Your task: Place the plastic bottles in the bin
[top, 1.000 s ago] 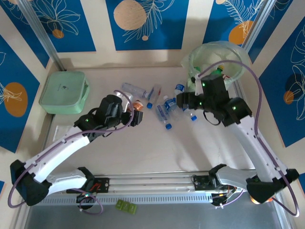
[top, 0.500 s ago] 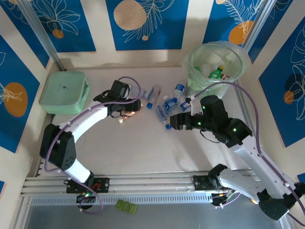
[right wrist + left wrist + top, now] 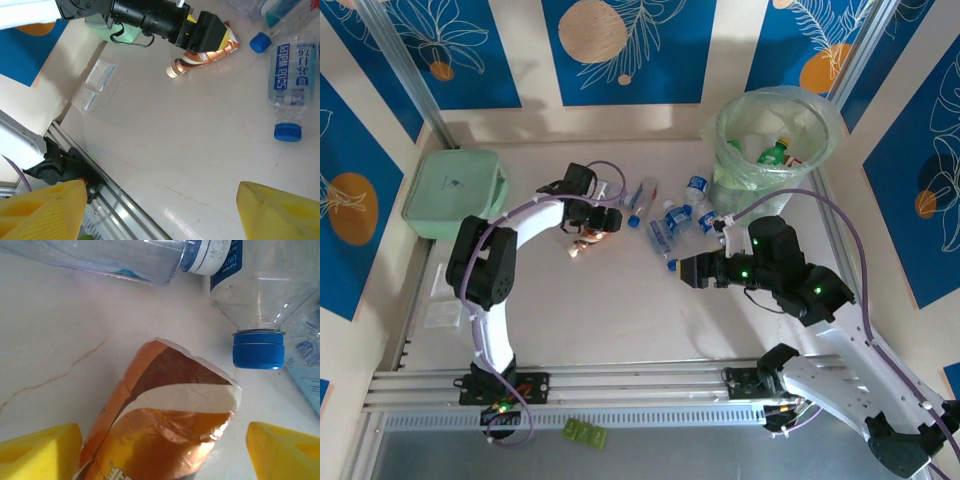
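**Plastic bottles lie clustered mid-table; a green one is in the bin**

Plastic bottles (image 3: 672,218) lie on their sides in a loose cluster on the pale table (image 3: 620,320). They are just in front of the bin (image 3: 745,183), which stands at the far right corner with its pale green liner. A green bottle (image 3: 772,153) lies inside the bin, among paler shapes too blurred to make out.

The left gripper (image 3: 162,455) hangs low over a crumpled orange-and-white bottle (image 3: 170,410) at the left end of the cluster. Its yellow fingers (image 3: 40,450) stand wide apart, one on either side of that crushed bottle. A strip of table shows between the bottle and one finger, so nothing is clamped (whether the other finger brushes it cannot be told). Just beyond, a blue-capped bottle (image 3: 265,295) points its neck toward the gripper. Another clear bottle (image 3: 110,260) lies across the top of that wrist view.

The right gripper (image 3: 161,212) hovers at the near side of the cluster, its jaws wide with bare table between them, holding nothing. In its wrist view a blue-labelled bottle (image 3: 294,70) lies ahead, capped end nearest.

Small clear packets (image 3: 95,82) lie near the table's left edge. A mint-green box (image 3: 453,193) sits at the far left, well apart from the bottles.
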Available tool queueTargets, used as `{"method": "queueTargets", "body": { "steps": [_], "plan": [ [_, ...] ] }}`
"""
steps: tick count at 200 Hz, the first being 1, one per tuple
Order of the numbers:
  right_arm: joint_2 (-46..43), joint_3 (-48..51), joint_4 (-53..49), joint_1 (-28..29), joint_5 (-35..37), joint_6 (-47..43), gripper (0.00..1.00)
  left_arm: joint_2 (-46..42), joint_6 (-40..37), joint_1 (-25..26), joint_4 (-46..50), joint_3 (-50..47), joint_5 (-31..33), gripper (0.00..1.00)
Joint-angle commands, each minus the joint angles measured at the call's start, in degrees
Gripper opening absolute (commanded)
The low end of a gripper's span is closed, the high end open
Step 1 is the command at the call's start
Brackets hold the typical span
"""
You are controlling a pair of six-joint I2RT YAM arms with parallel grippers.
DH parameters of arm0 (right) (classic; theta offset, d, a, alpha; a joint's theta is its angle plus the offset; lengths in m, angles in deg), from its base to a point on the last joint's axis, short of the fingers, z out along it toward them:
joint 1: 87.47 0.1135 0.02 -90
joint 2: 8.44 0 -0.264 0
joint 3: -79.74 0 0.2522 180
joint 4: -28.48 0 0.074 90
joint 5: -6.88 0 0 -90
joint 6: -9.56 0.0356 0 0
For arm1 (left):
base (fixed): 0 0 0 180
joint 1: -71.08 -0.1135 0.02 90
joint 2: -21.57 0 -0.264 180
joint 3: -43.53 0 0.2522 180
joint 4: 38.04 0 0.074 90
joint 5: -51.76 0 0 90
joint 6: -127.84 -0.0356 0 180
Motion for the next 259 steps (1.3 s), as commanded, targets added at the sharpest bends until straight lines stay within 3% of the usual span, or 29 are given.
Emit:
{"method": "queueTargets", "body": {
  "steps": [1,59,95,108,146,168,189,228,259],
  "plan": [
    [-0.5,1.2,1.7,-0.8,-2.8,0.6,0.79,1.9,-3.9,-0.2,3.6,3.2,-1.6,0.82],
    [1.0,3.1,4.8,-3.3,-6.3,2.0,0.78,2.7,-4.5,0.2,3.7,1.8,-2.6,0.72],
    [1.5,3.7,5.8,-3.5,-6.4,2.8,0.78,2.2,-4.0,0.5,3.2,1.9,-6.4,0.63],
    [1.5,3.8,5.8,-3.5,-6.6,3.0,0.78,2.8,-3.7,0.5,3.7,2.6,-7.2,0.64],
    [1.4,3.9,5.5,-3.6,-6.5,3.2,0.78,4.0,-3.8,1.0,4.2,3.5,-9.0,0.79],
    [1.4,4.5,6.0,-3.7,-6.9,3.7,0.78,5.1,-3.7,1.4,5.0,4.6,-9.0,0.79],
    [1.5,4.9,6.3,-3.8,-7.0,4.0,0.78,5.6,-3.2,1.9,5.2,5.1,-10.3,0.76],
    [1.3,4.8,6.2,-3.9,-7.0,4.2,0.78,4.9,-2.8,2.6,5.4,5.0,-8.2,0.60],
    [1.0,4.5,5.8,-4.2,-6.8,4.4,0.78,3.7,-1.7,2.5,5.2,4.9,-7.8,0.56]
  ]
}}
